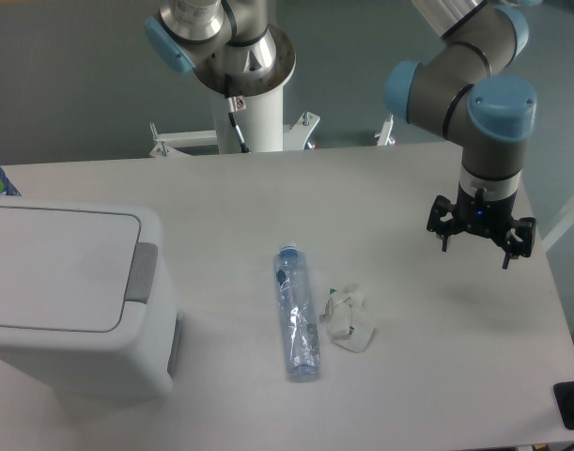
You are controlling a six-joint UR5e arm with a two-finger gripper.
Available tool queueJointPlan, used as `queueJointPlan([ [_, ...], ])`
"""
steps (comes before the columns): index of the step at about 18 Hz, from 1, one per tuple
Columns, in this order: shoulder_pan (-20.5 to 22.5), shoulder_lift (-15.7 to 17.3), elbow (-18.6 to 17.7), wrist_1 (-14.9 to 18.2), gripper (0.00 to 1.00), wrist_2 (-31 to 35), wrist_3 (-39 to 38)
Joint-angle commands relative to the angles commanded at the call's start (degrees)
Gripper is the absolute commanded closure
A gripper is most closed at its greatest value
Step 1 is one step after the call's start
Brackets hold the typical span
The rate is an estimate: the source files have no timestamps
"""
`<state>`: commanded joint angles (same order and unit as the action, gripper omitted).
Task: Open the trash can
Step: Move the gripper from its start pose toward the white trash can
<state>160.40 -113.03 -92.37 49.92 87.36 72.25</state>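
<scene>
Nearest, the trash can (75, 301) sits lid-down, its grey push-button tab (142, 272) untouched, while my fingers (481, 240) hang spread and empty well apart, everything left to do.

Grey tubular robot arm (456, 89) with light-blue caps at its joints, on a white pedestal (249, 117) with a thin black cable. Its small black gripper (481, 246) shows no blue light.
</scene>
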Motion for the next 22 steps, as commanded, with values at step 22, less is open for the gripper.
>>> queueJointPlan([
  [22,-12.65,5.35,7.38,-0.17,0.00,-19.40,-45.51],
])
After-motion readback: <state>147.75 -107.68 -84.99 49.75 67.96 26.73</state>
